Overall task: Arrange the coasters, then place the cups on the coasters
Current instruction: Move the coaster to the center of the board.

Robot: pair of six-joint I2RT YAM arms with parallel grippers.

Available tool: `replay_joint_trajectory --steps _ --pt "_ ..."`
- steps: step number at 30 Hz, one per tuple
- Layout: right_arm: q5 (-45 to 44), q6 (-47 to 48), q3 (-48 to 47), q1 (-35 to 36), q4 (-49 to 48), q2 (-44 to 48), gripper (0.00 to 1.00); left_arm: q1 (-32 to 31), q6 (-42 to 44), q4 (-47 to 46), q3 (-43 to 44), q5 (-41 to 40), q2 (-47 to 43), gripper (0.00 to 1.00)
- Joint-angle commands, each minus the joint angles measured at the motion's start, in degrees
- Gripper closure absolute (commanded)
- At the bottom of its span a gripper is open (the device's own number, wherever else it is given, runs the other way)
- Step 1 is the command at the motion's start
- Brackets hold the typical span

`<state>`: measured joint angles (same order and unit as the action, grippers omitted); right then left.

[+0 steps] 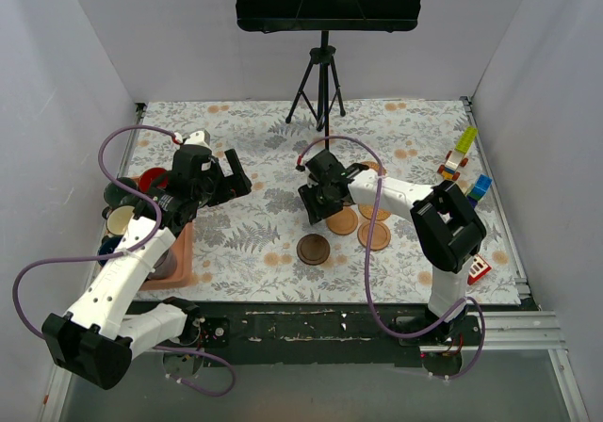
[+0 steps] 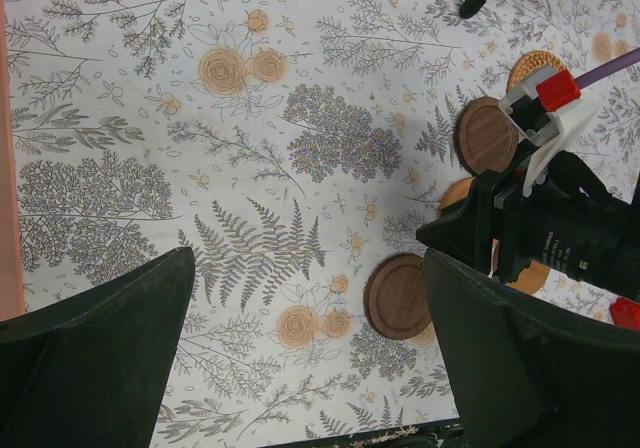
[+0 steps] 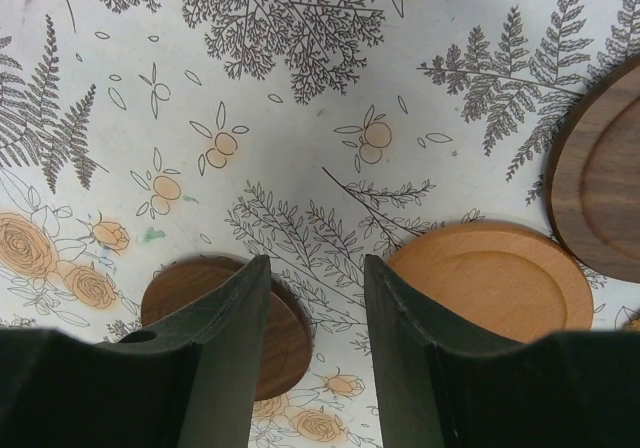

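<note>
My right gripper [image 1: 318, 207] hangs open over the coasters in mid-table, with tablecloth and a coaster's edge between its jaws [image 3: 315, 268]. A dark brown coaster [image 3: 225, 318] lies partly behind its left finger. An orange-brown coaster [image 3: 490, 278] lies by the right finger, and another dark brown one [image 3: 600, 198] sits at the right edge. From above I see a dark brown coaster [image 1: 314, 249] and three orange-brown ones [image 1: 342, 221] [image 1: 374, 236]. My left gripper [image 1: 233, 172] is wide open and empty [image 2: 310, 368]. The cups [image 1: 121, 221] stand clustered at the far left in the tray.
A salmon-pink tray [image 1: 184, 252] lies under the left arm. A tripod stand [image 1: 323, 83] rises at the back centre. Colourful toy blocks [image 1: 462, 158] sit along the right edge. White walls enclose the table. A rattan coaster [image 2: 537, 68] lies behind the right arm.
</note>
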<state>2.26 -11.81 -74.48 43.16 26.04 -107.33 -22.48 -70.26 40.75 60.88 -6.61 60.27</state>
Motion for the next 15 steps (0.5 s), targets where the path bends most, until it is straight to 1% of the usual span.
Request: replay_joint_trajectory --steps 1,15 --pt "-0.77 0.04 0.21 0.26 1.55 -0.34 0.5 -0.11 0.74 0.47 0.82 -0.51 -0.68 0.02" --pt "-0.33 -0.23 1.0 1.14 2.26 -1.57 0.51 -0.2 0.82 0.12 0.47 0.11 -0.68 0.02"
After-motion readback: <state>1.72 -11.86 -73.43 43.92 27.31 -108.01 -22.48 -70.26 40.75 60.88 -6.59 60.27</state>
